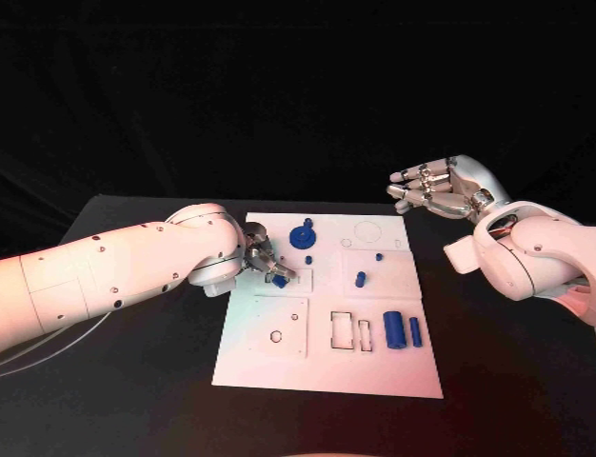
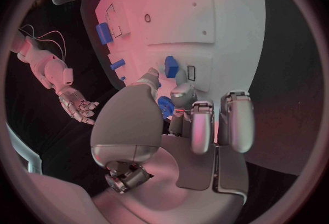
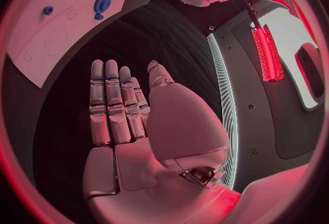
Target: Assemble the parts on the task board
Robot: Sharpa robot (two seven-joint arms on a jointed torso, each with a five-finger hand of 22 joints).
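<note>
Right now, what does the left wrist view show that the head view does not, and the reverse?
Left wrist view alone: the left hand from behind, its fingers pinching a small blue block. Head view alone: the whole task board with two blue cylinders side by side. Both: the white board, blue parts on it, and the open right hand held off the board.

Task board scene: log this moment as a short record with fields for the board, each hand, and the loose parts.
board: white task board lies flat at the middle of the black table
left hand: left hand is over the board's left edge, fingers closed on a small blue part
right hand: right hand is raised beyond the board's far right corner, fingers straight, holding nothing
loose parts: two blue cylinders lie side by side near the board's right edge; a round blue part sits toward the far end
</note>
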